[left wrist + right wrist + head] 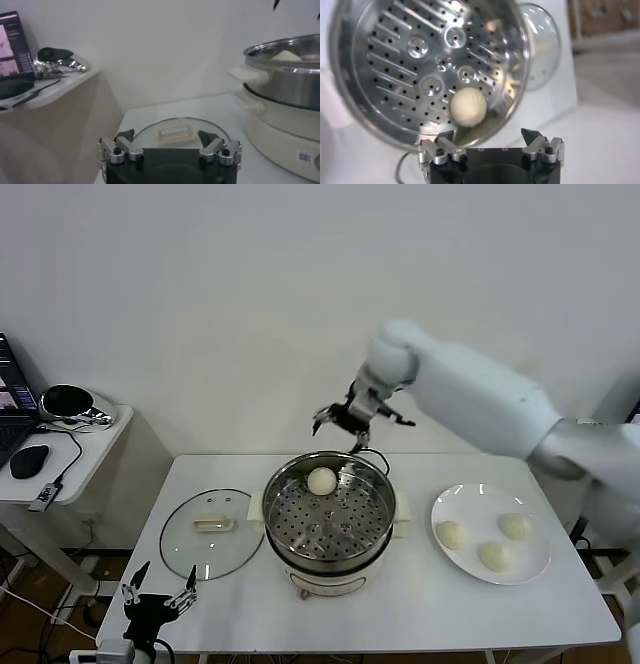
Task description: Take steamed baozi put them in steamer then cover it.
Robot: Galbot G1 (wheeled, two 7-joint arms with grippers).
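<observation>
White matte surface (420, 614). Steamer (375, 529): round polished steel, perforated floor, centre. Cover (180, 539): flat clear glass disc left of it. White plate (490, 494): three smooth buns. One steamed baozi (322, 480) on steamer floor. Right gripper (350, 422) released, empty, above far rim. Left gripper (158, 596) released, near edge.

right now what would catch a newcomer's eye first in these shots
The shiny steamer at the table's middle stands out, with a single baozi on its perforated floor near the far wall. The right gripper hangs above the far rim, fingers open and empty. Three more baozi wait on a white plate to the robot's right, and the glass lid lies flat on the left.
</observation>
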